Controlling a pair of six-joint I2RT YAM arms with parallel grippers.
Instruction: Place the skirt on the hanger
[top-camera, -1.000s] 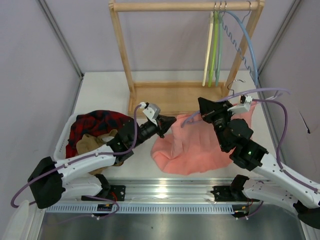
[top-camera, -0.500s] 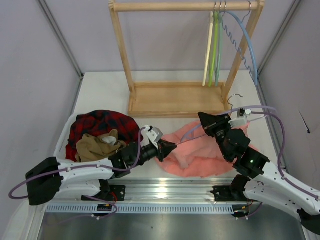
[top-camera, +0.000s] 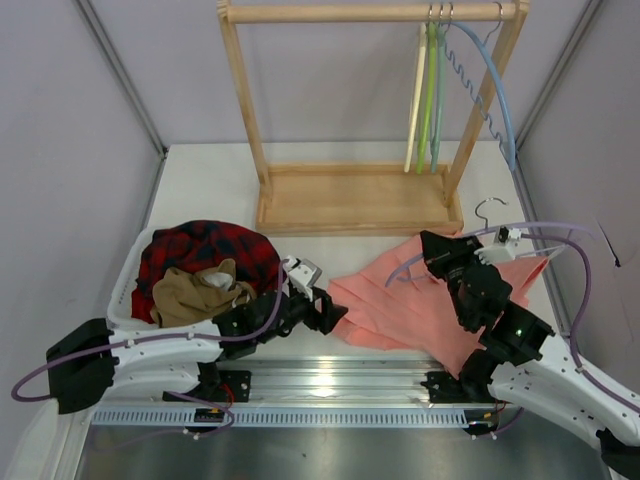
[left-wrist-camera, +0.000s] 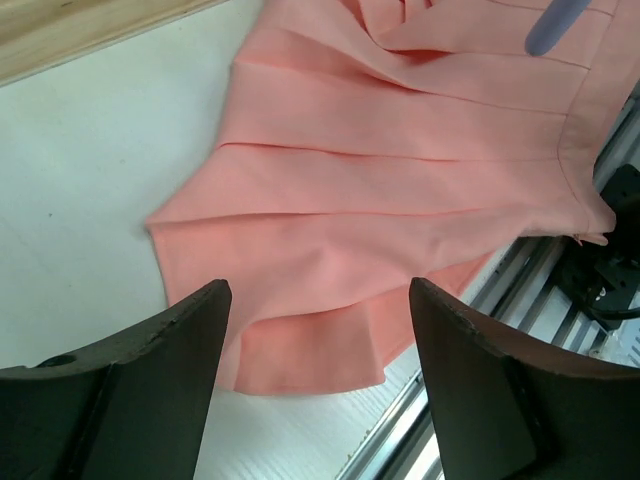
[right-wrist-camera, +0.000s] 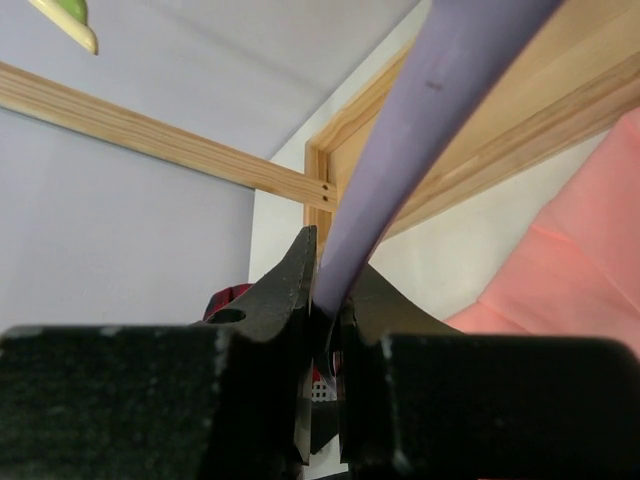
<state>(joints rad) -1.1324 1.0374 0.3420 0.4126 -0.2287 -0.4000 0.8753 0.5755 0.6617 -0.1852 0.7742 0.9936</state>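
Note:
The salmon-pink skirt (top-camera: 400, 310) lies spread in flat pleats on the table's front right; in the left wrist view the skirt (left-wrist-camera: 400, 170) fills the upper half. My left gripper (top-camera: 328, 310) hovers open just left of its near-left corner; that gripper (left-wrist-camera: 320, 290) has nothing between its fingers. My right gripper (top-camera: 438, 252) is above the skirt's far edge, shut on the lilac hanger (top-camera: 403, 270), whose silver hook (top-camera: 487, 207) points toward the rack. In the right wrist view the hanger (right-wrist-camera: 430, 90) runs up from between the closed fingers (right-wrist-camera: 295, 280).
A wooden rack (top-camera: 355, 195) stands at the back, with cream, green and light blue hangers (top-camera: 430, 90) on its rod. A white basket (top-camera: 135, 265) on the left holds the red plaid (top-camera: 205, 245) and tan garments. A metal rail (top-camera: 330, 385) edges the table front.
My left gripper has dropped toward the table front, opened and let go of the skirt, which now lies flatter and wider. My right gripper has carried the hanger to the right.

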